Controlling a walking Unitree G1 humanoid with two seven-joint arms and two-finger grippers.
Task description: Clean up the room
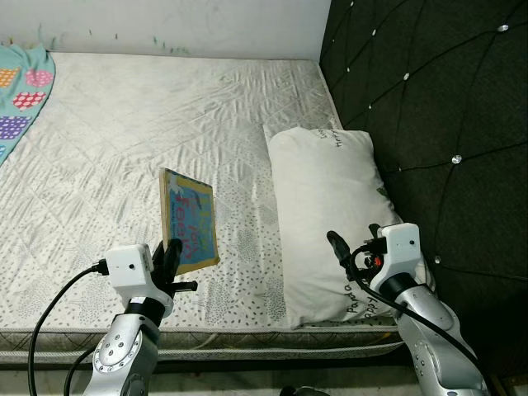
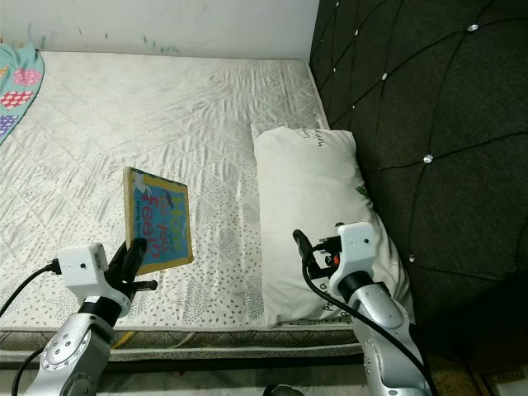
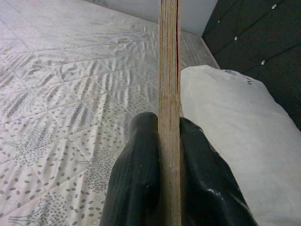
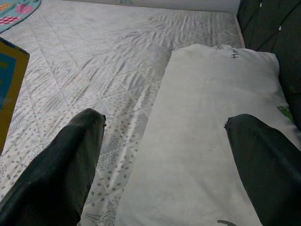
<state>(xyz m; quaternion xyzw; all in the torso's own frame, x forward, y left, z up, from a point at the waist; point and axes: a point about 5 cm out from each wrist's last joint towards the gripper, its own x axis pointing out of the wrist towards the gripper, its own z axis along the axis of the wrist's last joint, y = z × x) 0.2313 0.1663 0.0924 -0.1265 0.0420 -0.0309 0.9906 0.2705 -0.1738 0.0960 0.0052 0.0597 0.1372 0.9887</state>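
A thin children's book (image 1: 190, 219) with a blue and yellow cover stands upright on edge above the front of the mattress. My left gripper (image 1: 171, 254) is shut on its lower edge; in the left wrist view both black fingers (image 3: 136, 179) press the book's page edge (image 3: 169, 94). My right gripper (image 1: 351, 247) hovers open over the near end of a white pillow (image 1: 326, 198), with nothing between its fingers (image 4: 61, 174). The pillow lies lengthwise along the right side of the bed.
The bare quilted mattress (image 1: 124, 132) stretches back to a white wall. A black tufted headboard (image 1: 445, 107) rises on the right. A teal patterned blanket (image 1: 21, 91) lies at the far left corner. The mattress's front edge (image 1: 247, 338) is just before me.
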